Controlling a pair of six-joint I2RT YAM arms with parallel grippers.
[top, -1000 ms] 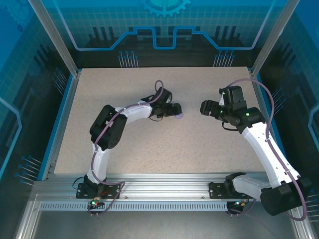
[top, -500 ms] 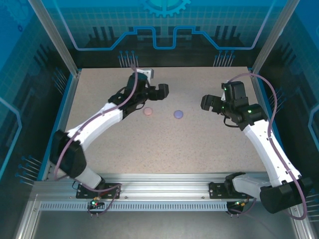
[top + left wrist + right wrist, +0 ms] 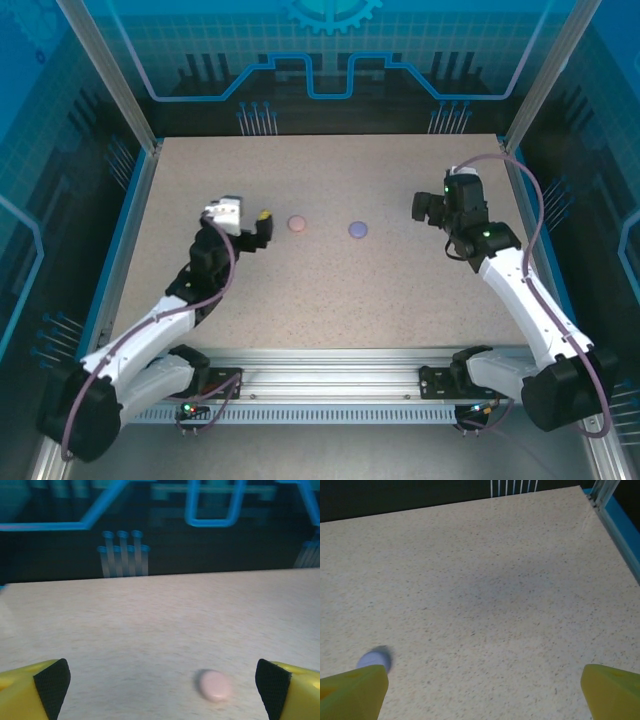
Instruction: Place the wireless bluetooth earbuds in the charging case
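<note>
Both arms (image 3: 525, 290) white links with black joints, purple cables (image 3: 233, 262) looped alongside, green LEDs (image 3: 487, 235), yellow gripper fingers (image 3: 20, 692) with black pads (image 3: 52, 685).

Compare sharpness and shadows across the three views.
Top external: crisp, evenly lit. Left wrist: soft throughout, the pink disc smeared. Right wrist: table speckle sharp, a faint broad shadow mid-table, a darker one beside the purple disc.

speckled beige table (image 3: 330, 290) inside blue printed walls (image 3: 330, 60) (metal-framed).
</note>
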